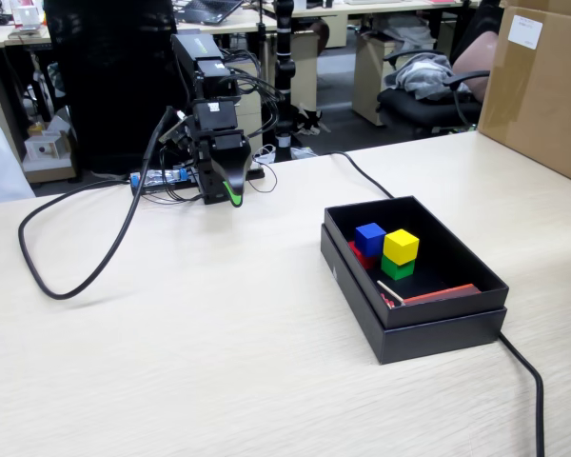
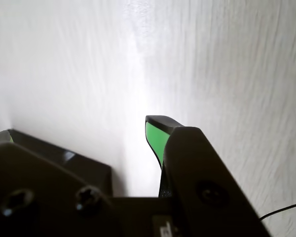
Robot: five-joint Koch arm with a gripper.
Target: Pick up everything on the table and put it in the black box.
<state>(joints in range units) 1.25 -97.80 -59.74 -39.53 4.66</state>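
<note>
The black box [image 1: 428,332] sits on the table [image 1: 200,362] at the right of the fixed view. Inside it lie a blue cube [image 1: 368,235], a yellow cube [image 1: 401,245] stacked on a green cube [image 1: 397,268], and a red cube [image 1: 359,255] mostly hidden under the blue one. My gripper [image 1: 230,193] hangs folded at the arm's base, far left of the box and pointing down just above the tabletop. In the wrist view the gripper [image 2: 81,129] is open, with only bare table between its green-lined fingers [image 2: 155,138].
A thick black cable [image 1: 71,276] loops over the table's left side, and another cable [image 1: 525,373] runs past the box's right corner. A large brown carton [image 1: 542,86] stands at the back right. A red strip [image 1: 443,293] and a pale stick [image 1: 390,292] lie in the box.
</note>
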